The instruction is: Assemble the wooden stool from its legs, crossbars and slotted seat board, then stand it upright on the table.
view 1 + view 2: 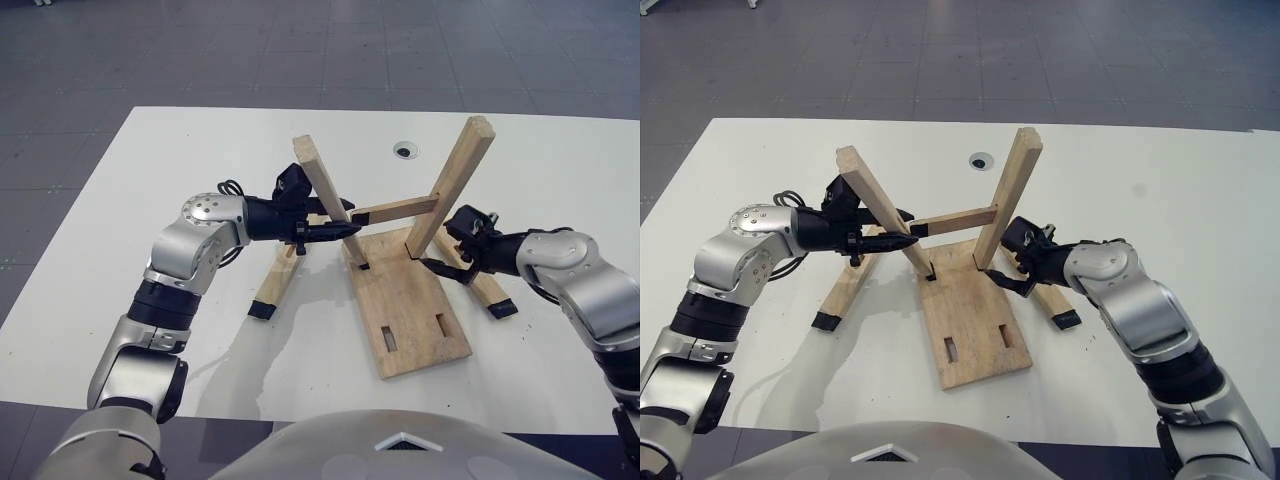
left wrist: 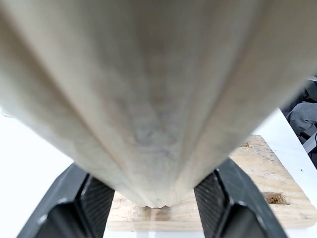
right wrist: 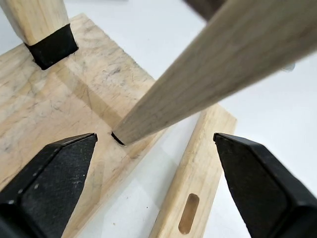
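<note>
White table [image 1: 150, 180], grey tiled floor [image 1: 300, 50] behind. Seat board [image 1: 415, 320] lies flat mid-table: pale wood, two empty slots [image 1: 390, 340] at its near end. At its far end two legs stand in the board, splayed apart, left upright leg [image 1: 325, 185] and right upright leg [image 1: 455, 180], with a crossbar [image 1: 400, 209] fixed to the right one only, its left end still free. Black-tipped loose left leg [image 1: 278, 275] and loose right leg [image 1: 487, 290] lie on the table, flanking the board.

Left gripper [image 1: 325, 232] is closed on the left upright leg low down, with pads [image 2: 96, 203] against both its sides. Right gripper [image 1: 445, 270] has its fingers [image 3: 54, 168] spread wide either side of the right upright leg's foot — a clear gap each side.
</note>
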### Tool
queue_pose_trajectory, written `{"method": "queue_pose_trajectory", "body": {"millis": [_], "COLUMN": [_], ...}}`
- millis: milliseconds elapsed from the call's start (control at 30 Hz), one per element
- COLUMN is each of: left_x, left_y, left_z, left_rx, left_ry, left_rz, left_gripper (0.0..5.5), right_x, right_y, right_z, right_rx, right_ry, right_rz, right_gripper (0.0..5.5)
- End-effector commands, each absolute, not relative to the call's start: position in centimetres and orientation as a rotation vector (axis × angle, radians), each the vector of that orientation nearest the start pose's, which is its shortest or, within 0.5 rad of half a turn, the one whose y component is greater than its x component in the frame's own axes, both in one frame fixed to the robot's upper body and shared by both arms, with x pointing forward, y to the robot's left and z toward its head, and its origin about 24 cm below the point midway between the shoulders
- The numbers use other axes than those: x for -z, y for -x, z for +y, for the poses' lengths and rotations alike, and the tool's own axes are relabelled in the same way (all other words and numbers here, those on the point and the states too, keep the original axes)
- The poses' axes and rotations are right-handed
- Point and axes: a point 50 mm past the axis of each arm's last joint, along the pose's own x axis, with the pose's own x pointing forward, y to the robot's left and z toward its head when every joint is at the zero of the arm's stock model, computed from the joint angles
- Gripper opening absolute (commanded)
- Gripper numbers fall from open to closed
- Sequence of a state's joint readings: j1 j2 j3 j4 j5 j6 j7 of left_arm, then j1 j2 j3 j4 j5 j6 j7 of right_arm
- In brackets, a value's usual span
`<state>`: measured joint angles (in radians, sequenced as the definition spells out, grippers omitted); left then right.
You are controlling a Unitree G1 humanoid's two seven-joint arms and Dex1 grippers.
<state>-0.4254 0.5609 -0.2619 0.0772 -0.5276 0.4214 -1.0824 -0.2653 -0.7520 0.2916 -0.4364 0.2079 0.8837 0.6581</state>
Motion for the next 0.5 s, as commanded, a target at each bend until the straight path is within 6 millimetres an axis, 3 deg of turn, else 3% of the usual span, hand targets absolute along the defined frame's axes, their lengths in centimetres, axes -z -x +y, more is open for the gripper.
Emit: {"method": "queue_pose_trajectory", "body": {"millis": [33, 200, 300, 500], "left_x": [-4.6, -4.5, -4.5, -4.4], "left_y": [-26.3, -26.4, -26.4, -26.7], "left_z": [15.7, 15.7, 15.6, 15.6], "left_rx": [1.259, 1.254, 1.252, 1.241], "left_ry": [-0.090, -0.087, -0.085, -0.083], "left_rz": [0.618, 0.615, 0.613, 0.602], "left_gripper": [2.06, 2.06, 2.06, 2.06], "right_x": [-11.4, -11.0, -10.9, -12.8], "right_y": [-25.1, -24.9, -25.1, -26.1], "right_z": [-15.8, -15.7, -16.6, -18.6], "right_rx": [-0.821, -0.816, -0.778, -0.695], "right_ry": [0.525, 0.512, 0.522, 0.564], "right_rz": [0.510, 0.520, 0.535, 0.504], "right_gripper": [4.35, 4.35, 4.35, 4.35]}}
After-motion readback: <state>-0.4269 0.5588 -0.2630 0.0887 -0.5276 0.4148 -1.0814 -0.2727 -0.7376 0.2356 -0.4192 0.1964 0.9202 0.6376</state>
